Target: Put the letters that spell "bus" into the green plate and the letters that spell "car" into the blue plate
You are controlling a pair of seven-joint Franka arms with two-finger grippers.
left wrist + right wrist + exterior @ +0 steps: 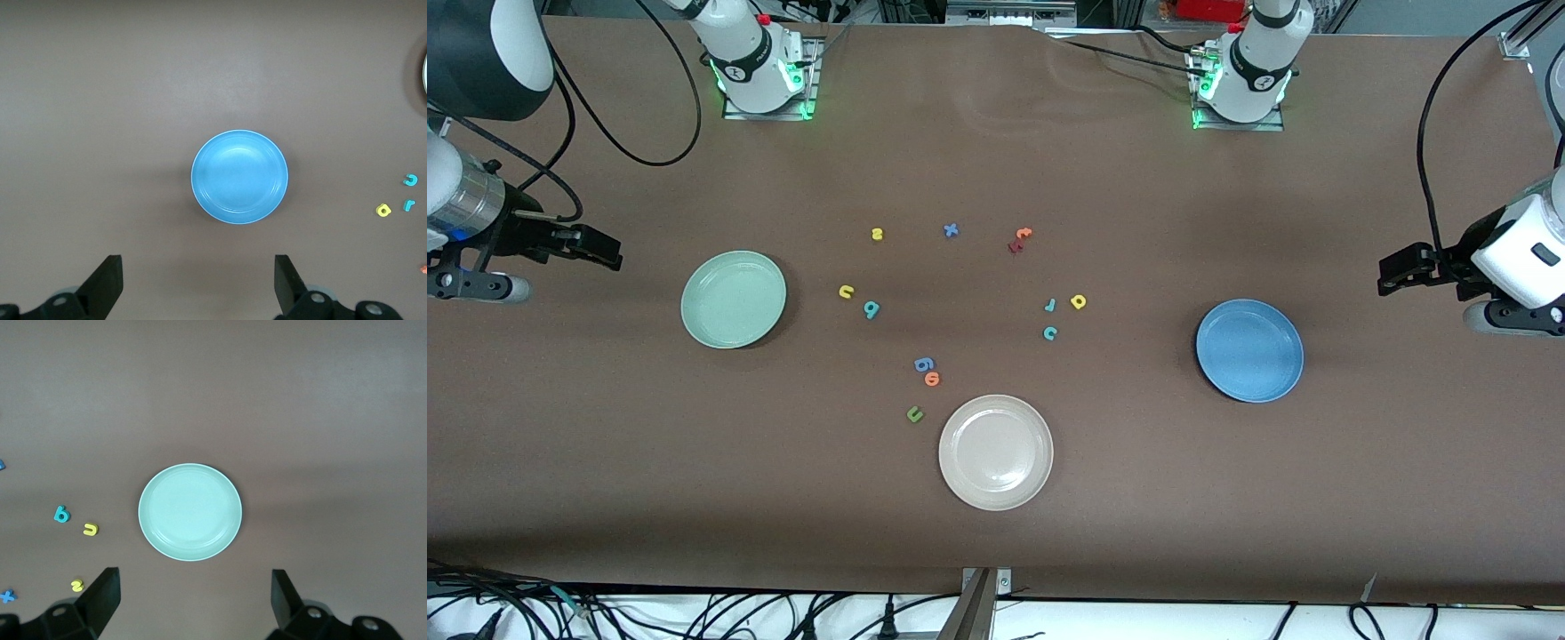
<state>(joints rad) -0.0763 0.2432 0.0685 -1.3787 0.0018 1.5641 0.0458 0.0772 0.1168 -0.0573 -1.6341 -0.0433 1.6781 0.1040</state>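
The green plate (734, 299) (190, 511) lies toward the right arm's end, the blue plate (1249, 349) (239, 177) toward the left arm's end. Beside the green plate lie the yellow "u" (846, 292) (91, 529), teal "b" (871, 308) (61, 514) and yellow "s" (877, 234) (77, 585). Mid-table lie the teal "c" (1050, 333) (411, 179), yellow "a" (1078, 301) (383, 210) and teal "r" (1050, 305) (408, 205). My right gripper (609, 251) (195, 597) hangs open and empty over bare table beside the green plate. My left gripper (1385, 276) (198, 280) hangs open and empty beside the blue plate.
A cream-white plate (996, 452) lies nearest the front camera. Beside it are a dark green "u" (914, 413), an orange "o" (932, 379) and a blue "g" (924, 364). A blue "x" (951, 230) and orange and red "t" letters (1020, 239) lie toward the bases.
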